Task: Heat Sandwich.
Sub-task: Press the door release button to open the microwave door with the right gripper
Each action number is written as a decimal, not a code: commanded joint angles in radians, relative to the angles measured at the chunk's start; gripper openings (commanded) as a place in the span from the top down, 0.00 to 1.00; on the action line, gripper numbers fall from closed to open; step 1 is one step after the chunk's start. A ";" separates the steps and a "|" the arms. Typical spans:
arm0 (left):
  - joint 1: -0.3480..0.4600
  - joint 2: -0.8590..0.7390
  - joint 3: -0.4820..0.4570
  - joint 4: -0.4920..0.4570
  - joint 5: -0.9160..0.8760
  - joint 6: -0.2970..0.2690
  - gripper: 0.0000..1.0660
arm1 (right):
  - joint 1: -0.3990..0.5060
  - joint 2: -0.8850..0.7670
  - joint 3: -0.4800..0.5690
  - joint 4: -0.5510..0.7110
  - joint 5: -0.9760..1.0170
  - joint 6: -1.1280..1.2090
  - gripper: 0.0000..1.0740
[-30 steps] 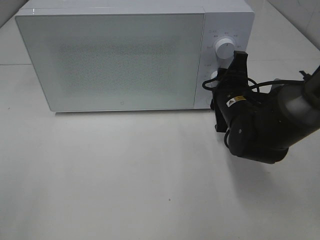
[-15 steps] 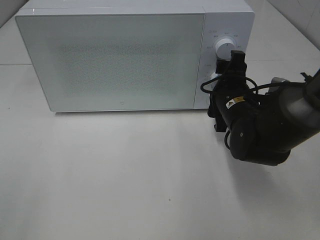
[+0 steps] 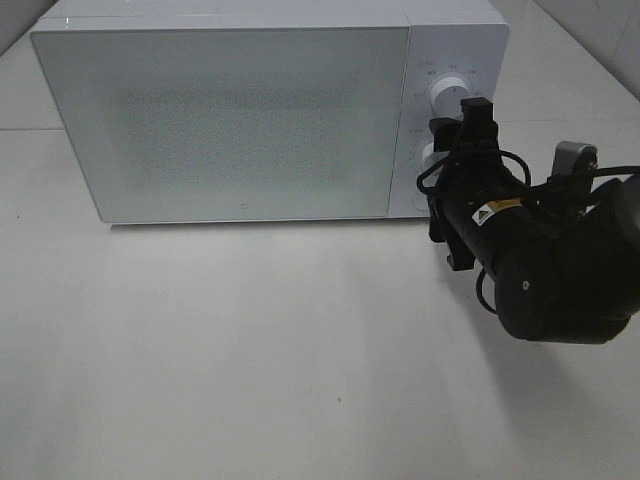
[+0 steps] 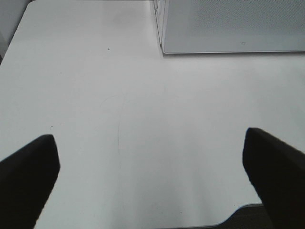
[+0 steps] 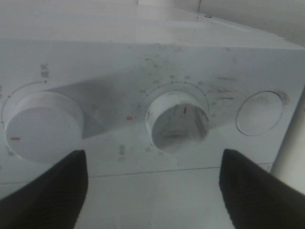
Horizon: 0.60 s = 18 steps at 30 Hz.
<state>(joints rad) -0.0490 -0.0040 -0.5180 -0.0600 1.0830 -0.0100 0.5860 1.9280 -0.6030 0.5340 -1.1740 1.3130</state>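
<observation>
Bench (image 3: 250,350): white, carrying a white microwave (image 3: 460,35).
Right tool (image 5: 153,153): open, fingers flanking the timer dial (image 5: 177,119), not touching it.
Left tool (image 4: 150,137): open, empty, over the bench.
Microwave door (image 3: 230,120): shut.
Sandwich: out of sight; cannot tell where.

Bright, even light; whites washed out.
The table (image 3: 250,380) glares pale; a soft shadow lies under the microwave's (image 3: 230,120) front edge; the right wrist view is grainy and soft.
</observation>
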 commanded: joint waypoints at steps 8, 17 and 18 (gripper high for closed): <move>0.004 -0.017 0.001 -0.009 -0.013 0.000 0.06 | -0.005 -0.162 0.034 -0.086 0.336 -0.410 0.30; 0.004 -0.017 0.001 -0.009 -0.013 0.000 0.06 | -0.033 -0.280 0.029 -0.087 0.669 -0.899 0.30; 0.004 -0.017 0.001 -0.009 -0.013 0.000 0.06 | -0.033 -0.280 0.029 -0.087 0.669 -0.899 0.30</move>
<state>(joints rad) -0.0490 -0.0040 -0.5180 -0.0600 1.0830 -0.0100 0.5590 1.6600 -0.5680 0.4590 -0.5310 0.4690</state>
